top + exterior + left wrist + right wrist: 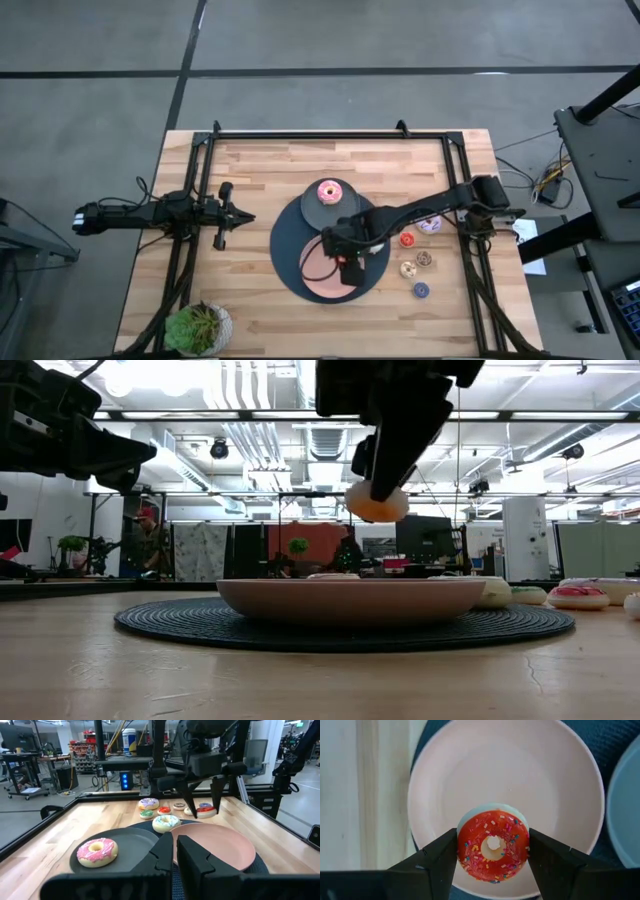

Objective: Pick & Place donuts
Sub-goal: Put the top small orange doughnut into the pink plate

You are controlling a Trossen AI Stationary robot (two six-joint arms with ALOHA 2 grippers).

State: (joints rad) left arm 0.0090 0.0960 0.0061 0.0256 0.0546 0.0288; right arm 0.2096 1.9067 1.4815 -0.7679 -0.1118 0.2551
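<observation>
I have the right claw (492,851) hanging above the pink plate (470,775), clenched on a red-frosted donut (493,846) with sprinkles; its two fingers press the donut's opposite sides. In the low view the donut (377,504) is clear of the plate (352,600), held in the air over it. The plate sits on a dark round mat (290,262) in the middle of the desk (250,170).

On the grey plate (130,842) beside it lies a pink-frosted donut (330,192). A white-frosted donut (166,822) rests on the mat between the plates' far edges. Farther out on the desk I see a lilac-frosted donut (148,803), a small green donut (146,813) and a small red donut (164,810), close together.

My left claw (240,216) waits over the left side of the desk, well apart from the plates, its fingers (162,852) pinched together on nothing. A potted plant (197,327) stands at the desk's near left corner.
</observation>
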